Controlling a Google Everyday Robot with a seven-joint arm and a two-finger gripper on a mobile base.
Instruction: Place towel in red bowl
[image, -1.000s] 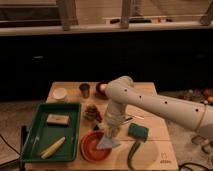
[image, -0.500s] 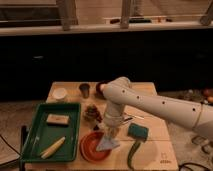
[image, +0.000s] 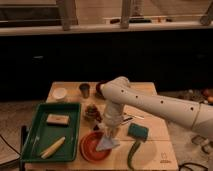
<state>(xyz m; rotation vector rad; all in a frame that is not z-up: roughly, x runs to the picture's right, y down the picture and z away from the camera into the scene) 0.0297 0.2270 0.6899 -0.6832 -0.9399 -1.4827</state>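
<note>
Reaches in from three o'clock across the worktop (image: 156, 131), elbow crooked high, forearm pointing straight down. Clenches the towel (image: 106, 144) in the tool (image: 110, 131), dangling it over the three o'clock rim of the red bowl (image: 89, 146).

I see my gripper (image: 108, 133) over the right side of the red bowl (image: 83, 148), pinched on the towel (image: 105, 145) and hiding its top; the towel covers that rim.
</note>
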